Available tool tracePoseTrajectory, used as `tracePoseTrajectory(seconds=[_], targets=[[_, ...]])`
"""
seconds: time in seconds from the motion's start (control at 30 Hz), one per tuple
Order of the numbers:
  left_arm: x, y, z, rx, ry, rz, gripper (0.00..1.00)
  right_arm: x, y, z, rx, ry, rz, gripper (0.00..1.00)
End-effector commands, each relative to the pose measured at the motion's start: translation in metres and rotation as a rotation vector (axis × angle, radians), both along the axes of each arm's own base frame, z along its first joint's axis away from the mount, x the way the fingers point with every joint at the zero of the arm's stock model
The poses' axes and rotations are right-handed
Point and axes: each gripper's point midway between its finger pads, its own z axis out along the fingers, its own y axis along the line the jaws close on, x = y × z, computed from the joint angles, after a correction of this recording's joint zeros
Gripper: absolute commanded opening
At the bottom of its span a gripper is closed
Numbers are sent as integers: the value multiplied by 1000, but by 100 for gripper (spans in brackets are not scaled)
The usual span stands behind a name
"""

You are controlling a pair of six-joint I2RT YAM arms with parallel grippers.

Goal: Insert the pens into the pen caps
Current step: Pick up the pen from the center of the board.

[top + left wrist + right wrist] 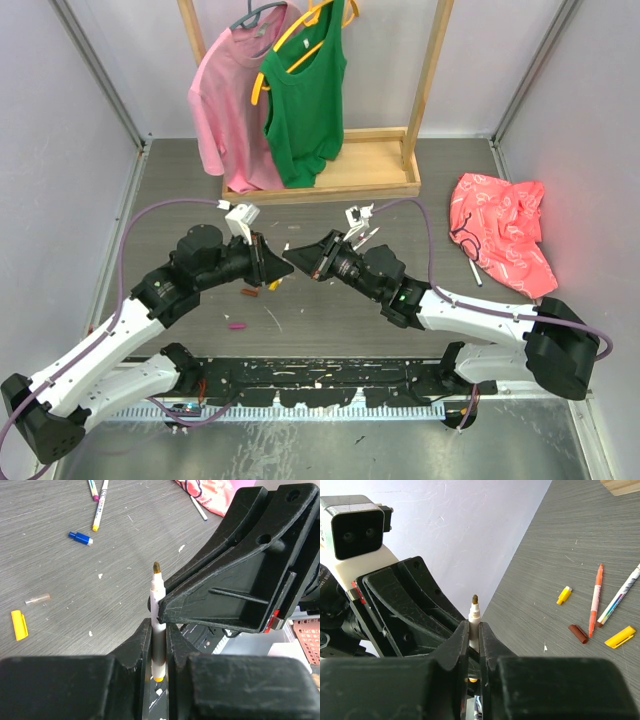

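Where both claws meet at centre frame in the top view, the brown-tipped pen [157, 592] is uncapped, its tip pointing up the frame in both wrist views. It is grasped between the left gripper [159, 628] fingers and likewise clenched by the right gripper [474, 626]. At the right of the right wrist view, a brown cap [578, 634], orange pen [595, 600] and yellow cap [620, 636] lie on the grey table [560, 540]

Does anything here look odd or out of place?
Yes. The left claw and right claw both pinch one white brown-tipped marker pen. A crumpled coral-pink cloth lies far right, a stray pen beside it.
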Motion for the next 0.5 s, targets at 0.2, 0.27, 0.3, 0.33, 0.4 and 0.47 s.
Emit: tracePoseTrajectory(seconds=[0.2,0.27,0.3,0.33,0.4,0.47], targets=[[9,13,-1,81,-31,61,0,3,-15,38,-19,-123,-57,38],[9,20,-6,118,-30,78,0,6,-21,36,-51,-125,-86,40],[8,25,-8,139,-32,90,0,8,-25,32,-75,-123,-102,42],[8,30,-11,160,-32,103,0,9,-28,29,-101,-123,-116,45],[8,39,-12,188,-33,135,0,13,-36,16,-190,-136,-143,50],[6,48,-15,208,-21,157,0,19,-47,3,-304,-155,-188,58]])
